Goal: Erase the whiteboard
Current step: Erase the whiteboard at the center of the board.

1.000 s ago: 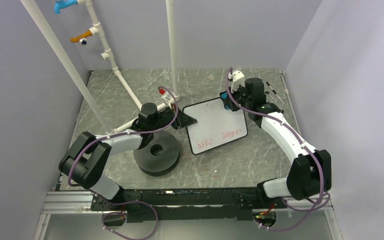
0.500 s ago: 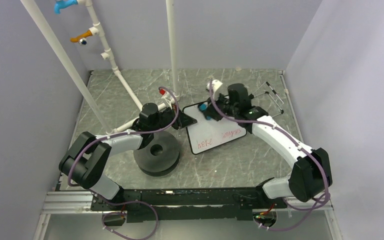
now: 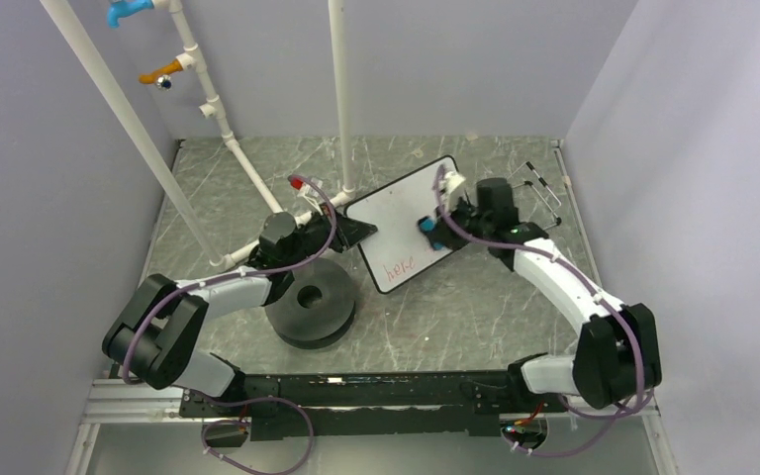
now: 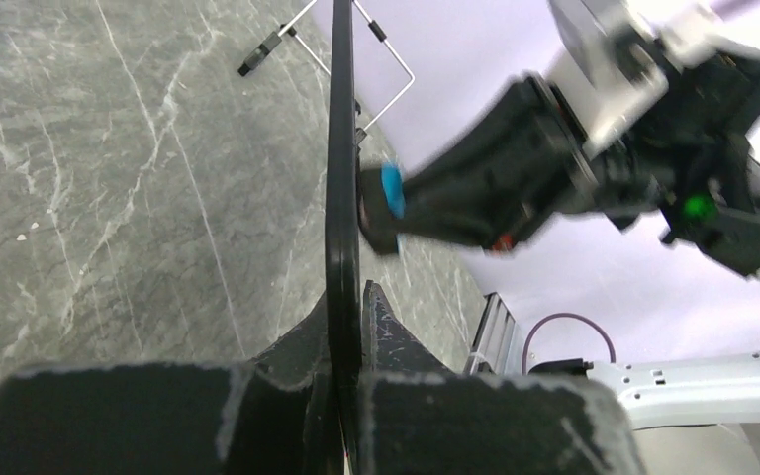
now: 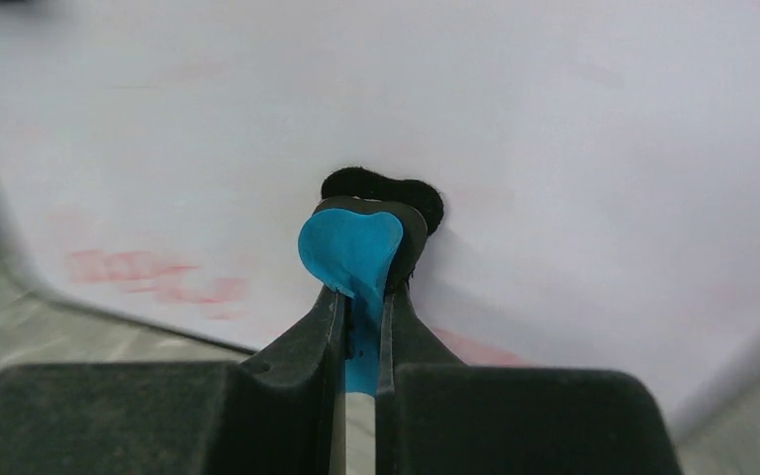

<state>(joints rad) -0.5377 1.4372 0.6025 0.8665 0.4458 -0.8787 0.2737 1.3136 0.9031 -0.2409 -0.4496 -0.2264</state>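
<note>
The board [image 3: 406,223] is held up over the tabletop [image 3: 475,307], mid-way along its far edge. It looks thin, stiff, light and slick, so an edge pinch suits it. The left gripper [image 4: 344,322] is clamped on its left edge and the right gripper [image 5: 358,327] is clamped on the eraser [image 5: 351,247], pressing its face. The eraser's pad is hidden, and I can't tell whether any corner touches the tabletop

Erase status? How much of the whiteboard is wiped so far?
Done: the upper part of the whiteboard looks clean. In hand: the left gripper clamps the board's edge, and the right gripper presses the blue eraser against its face. Left: the red word near the lower edge and a faint red smear beside the eraser.
</note>
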